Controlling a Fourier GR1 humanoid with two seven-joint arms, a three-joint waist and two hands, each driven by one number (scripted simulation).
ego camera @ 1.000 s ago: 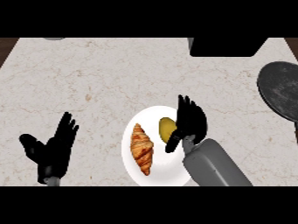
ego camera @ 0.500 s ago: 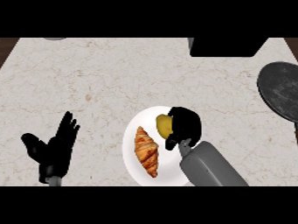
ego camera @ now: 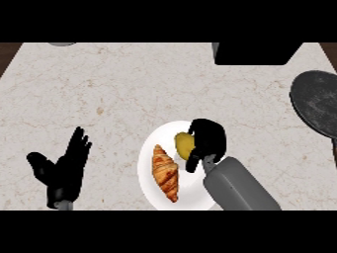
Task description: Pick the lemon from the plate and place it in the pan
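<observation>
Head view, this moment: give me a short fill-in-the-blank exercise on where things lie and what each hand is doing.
1. The right hand is curled round the ____.
2. On the plate, a ____ lies to the left of the lemon.
3. The pan sits at the counter's ____ edge, holding nothing.
4. The left hand rests ____, fingers up, left of the plate.

Missing words: lemon; croissant; right; open

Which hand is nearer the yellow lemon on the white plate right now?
Right. The right hand curls over the yellow lemon on the white plate; the left hand rests open on the counter, well left of the plate.
</observation>
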